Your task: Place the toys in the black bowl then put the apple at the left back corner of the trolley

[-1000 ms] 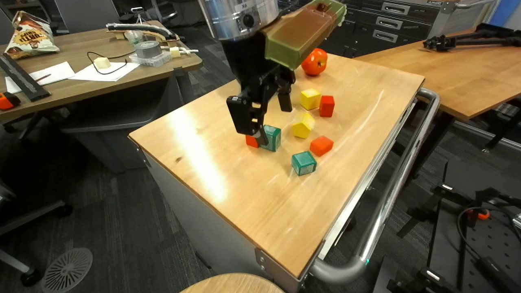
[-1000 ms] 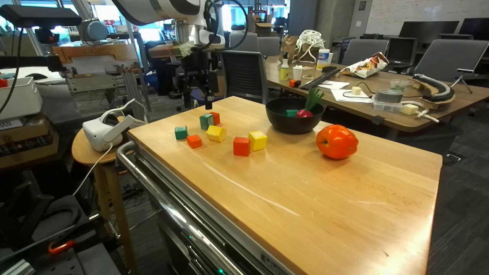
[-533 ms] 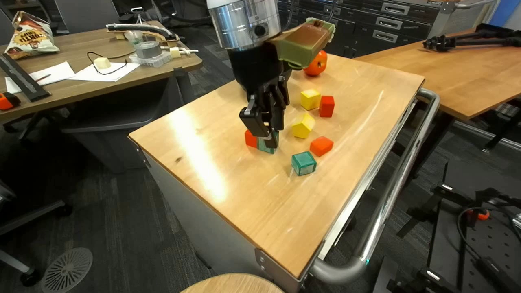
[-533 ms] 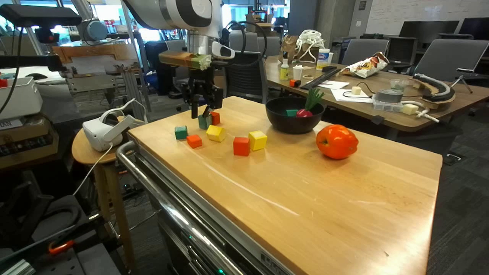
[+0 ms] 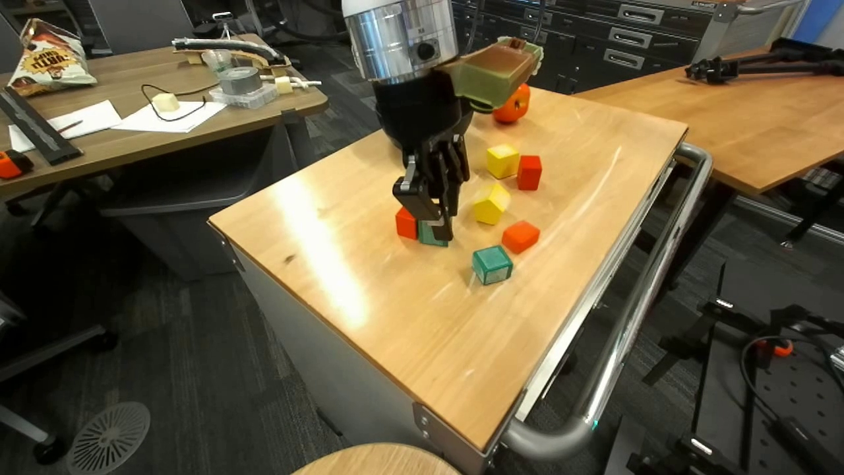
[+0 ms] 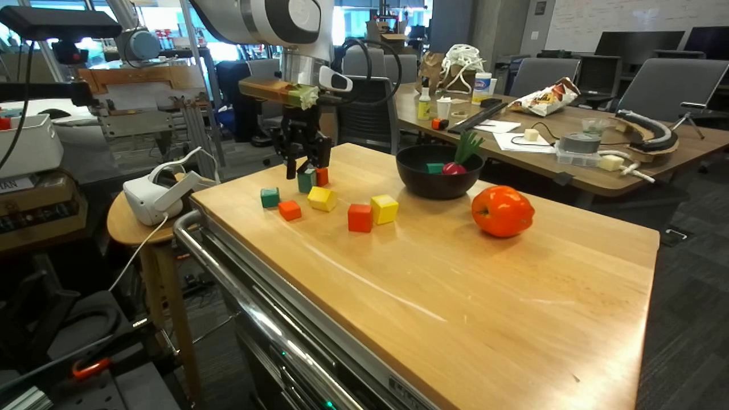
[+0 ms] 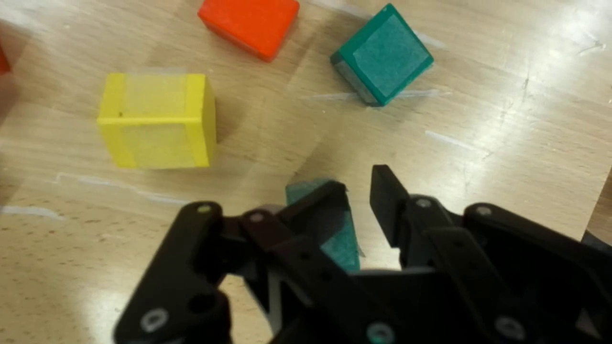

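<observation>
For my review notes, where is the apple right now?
In an exterior view, the apple sits on the trolley, in front of the black bowl and to its right.

The arm [image 6: 300, 17] is white (hand [image 7: 359, 186] black, screw-studded)

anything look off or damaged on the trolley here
The gripper looks off-centre: in the wrist view one finger overlaps the teal block below, with a visible gap between the block and the other finger. Also, pale scuff marks streak the wooden top of the trolley. Nothing looks spilled.
</observation>
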Motion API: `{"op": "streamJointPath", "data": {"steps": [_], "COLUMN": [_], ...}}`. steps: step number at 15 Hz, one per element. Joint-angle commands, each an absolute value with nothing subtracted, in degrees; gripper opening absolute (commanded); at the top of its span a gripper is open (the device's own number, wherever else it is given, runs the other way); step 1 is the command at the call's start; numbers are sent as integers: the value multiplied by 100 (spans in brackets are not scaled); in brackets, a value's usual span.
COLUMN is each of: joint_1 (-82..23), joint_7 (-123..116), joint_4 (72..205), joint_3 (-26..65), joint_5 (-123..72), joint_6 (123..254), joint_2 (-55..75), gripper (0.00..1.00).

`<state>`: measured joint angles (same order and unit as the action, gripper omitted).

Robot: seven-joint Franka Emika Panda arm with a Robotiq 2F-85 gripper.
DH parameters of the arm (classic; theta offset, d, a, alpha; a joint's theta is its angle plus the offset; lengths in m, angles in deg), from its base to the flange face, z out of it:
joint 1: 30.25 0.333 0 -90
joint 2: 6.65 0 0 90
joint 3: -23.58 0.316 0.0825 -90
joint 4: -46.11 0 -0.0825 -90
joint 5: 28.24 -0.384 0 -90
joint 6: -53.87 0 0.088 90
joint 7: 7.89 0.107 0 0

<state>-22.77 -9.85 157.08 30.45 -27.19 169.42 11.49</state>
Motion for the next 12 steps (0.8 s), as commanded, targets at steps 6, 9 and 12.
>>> {"op": "streamJointPath", "data": {"steps": [6,9,12], "joint_1": [-2130,-2049,-2014], "joint_7": [-912,-831,-765], "joint_4": [15794,15739,15739], "joint_3": [3059,3057,3043], "joint_5": [-2370,-2141,-1956], "joint_6": [16955,16909,16903], "joint_2": [936,999,999], "gripper": [95,100,100]}}
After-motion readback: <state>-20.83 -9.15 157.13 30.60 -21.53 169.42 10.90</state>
